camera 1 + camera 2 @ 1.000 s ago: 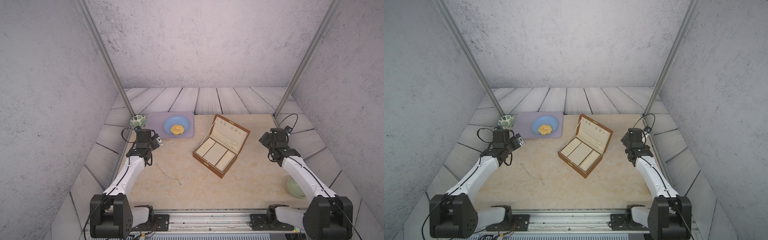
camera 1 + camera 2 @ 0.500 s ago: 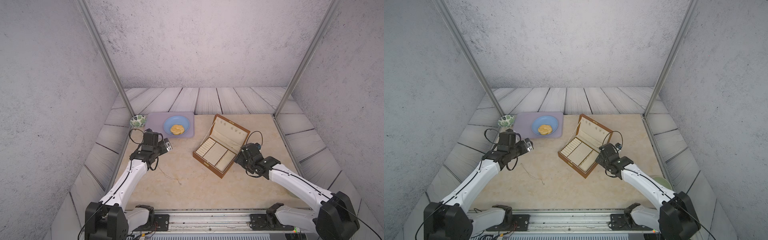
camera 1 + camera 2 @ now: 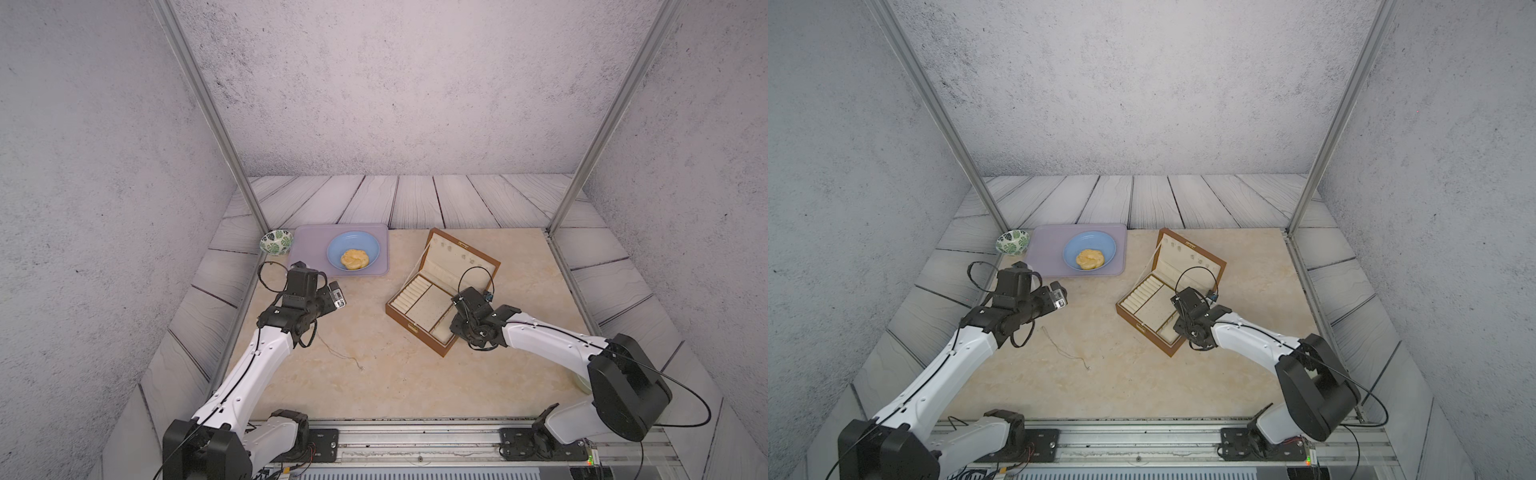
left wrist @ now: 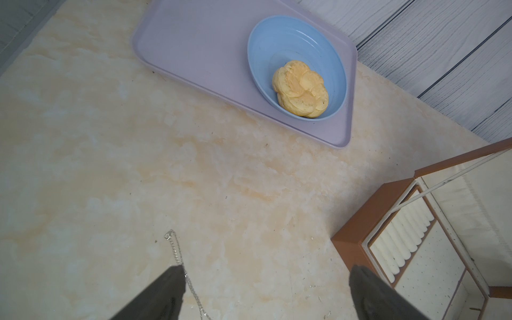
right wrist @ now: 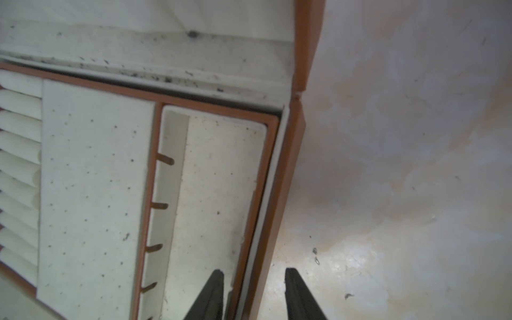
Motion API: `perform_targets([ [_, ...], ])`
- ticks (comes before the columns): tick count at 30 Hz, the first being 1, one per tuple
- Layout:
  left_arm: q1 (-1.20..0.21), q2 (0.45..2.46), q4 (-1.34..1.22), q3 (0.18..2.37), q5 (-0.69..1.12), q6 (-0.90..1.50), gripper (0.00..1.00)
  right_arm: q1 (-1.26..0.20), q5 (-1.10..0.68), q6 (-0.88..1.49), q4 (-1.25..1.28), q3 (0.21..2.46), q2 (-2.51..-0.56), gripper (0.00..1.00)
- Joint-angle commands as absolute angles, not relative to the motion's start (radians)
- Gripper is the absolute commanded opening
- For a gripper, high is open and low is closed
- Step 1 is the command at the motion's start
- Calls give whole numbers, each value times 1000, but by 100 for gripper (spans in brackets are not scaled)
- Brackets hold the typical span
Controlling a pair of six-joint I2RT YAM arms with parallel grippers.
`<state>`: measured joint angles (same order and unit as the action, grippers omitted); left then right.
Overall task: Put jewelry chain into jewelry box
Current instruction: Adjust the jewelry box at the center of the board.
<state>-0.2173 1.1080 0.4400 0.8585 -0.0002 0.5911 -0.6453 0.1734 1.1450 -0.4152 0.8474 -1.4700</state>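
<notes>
Left arm nearest chain; box stands open

The jewelry chain (image 3: 340,353) lies on the tabletop (image 3: 395,386), running diagonally from under the wide-spread, empty left gripper (image 4: 267,277). It is well apart from the jewelry box (image 3: 405,322), whose side wall sits between the right gripper's (image 5: 253,273) jaws; grip unclear.

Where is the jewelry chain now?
In a top view the jewelry chain lies on the table's left side, by the left pincer, apart from the jewelry box.

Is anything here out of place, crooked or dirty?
Yes. The jewelry chain lies loose on the table, outside the jewelry box. The box sits diagonally to the table edges, and its cream lining shows dark specks in the right wrist view.
</notes>
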Motion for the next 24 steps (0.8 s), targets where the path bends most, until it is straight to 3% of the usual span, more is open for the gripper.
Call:
perform_targets([
  [1,-225,1090,460,840,-16,588,98,-651,160,1115,-421,862,-1495,37],
  [12,-228,1087,474,845,-12,584,98,-650,203,927,-523,904,-1485,12],
  [24,-235,1084,491,841,-6,583,98,-649,83,506,-553,928,-1488,9],
])
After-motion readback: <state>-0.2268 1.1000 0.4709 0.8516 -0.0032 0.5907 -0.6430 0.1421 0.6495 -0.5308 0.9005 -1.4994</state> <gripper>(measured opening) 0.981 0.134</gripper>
